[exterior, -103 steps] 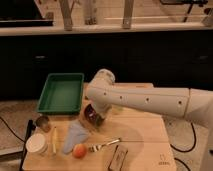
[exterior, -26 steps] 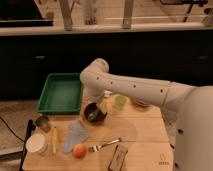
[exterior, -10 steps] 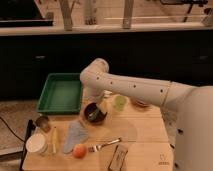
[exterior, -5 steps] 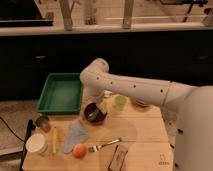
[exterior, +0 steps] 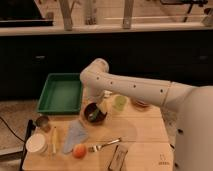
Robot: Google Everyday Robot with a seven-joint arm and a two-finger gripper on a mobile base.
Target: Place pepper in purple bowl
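We see the hand (exterior: 102,106) hanging just over the purple bowl (exterior: 94,113), at its one o'clock edge, which we judge is so the pepper (exterior: 93,115) lands inside rather than on the wooden tabletop (exterior: 140,135). A slim green shape lies in the bowl's dark round hollow; we take it for the pepper, though we cannot tell whether the hand is pinching it or has let go. The pale green cup (exterior: 119,102) stands at the bowl's two o'clock, the green rectangular tray (exterior: 61,93) at ten o'clock, a round orange fruit (exterior: 78,150) at seven o'clock.
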